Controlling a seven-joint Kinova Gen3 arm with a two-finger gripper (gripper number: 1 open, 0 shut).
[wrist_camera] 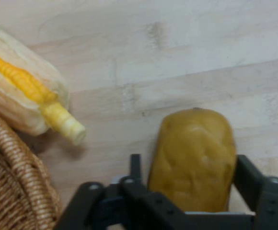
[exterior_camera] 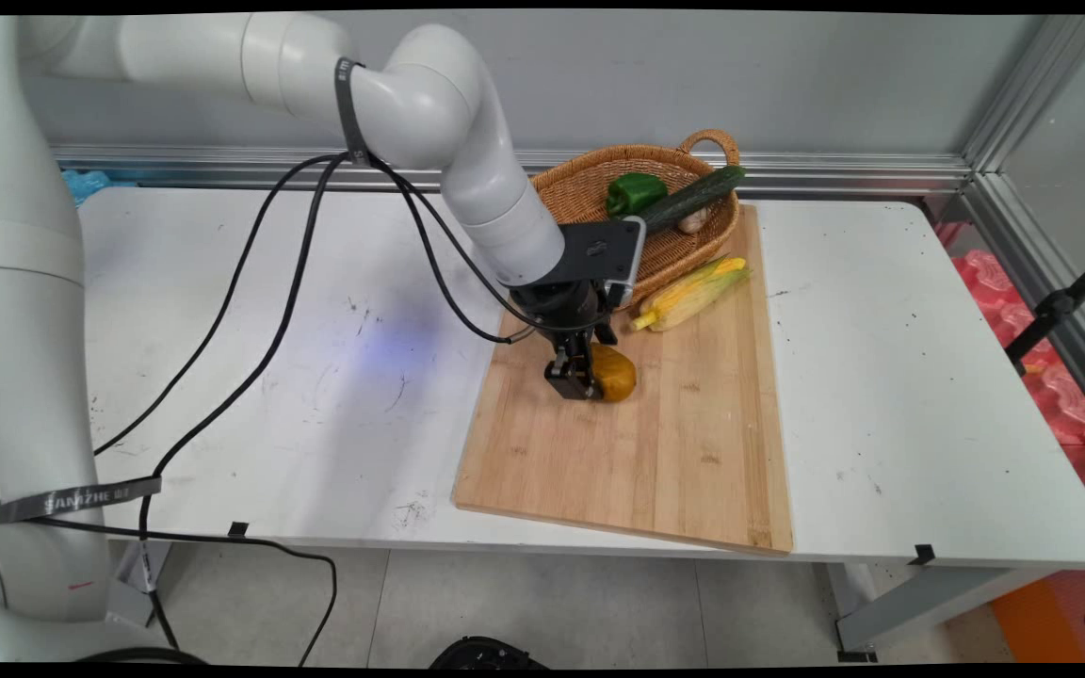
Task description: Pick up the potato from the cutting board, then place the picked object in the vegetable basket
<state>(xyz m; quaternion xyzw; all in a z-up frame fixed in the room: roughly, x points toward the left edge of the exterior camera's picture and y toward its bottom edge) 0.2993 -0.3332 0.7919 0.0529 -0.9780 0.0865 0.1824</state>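
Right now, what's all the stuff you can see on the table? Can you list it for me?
potato: one, yellow-brown, on the cutting board, between the gripper's fingers
corn cob: one, yellow with pale husk, on the board beside the basket
cutting board: one, light wood, on the table
basket: one, woven tan, at the board's far end
green pepper: one, in the basket
cucumber: one, dark green, lying across the basket
table: one, white
gripper: one, black, fingers either side of the potato

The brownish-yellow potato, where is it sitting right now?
The brownish-yellow potato lies on the wooden cutting board, between the fingers of the black gripper, just below the husked corn cob and wicker basket.
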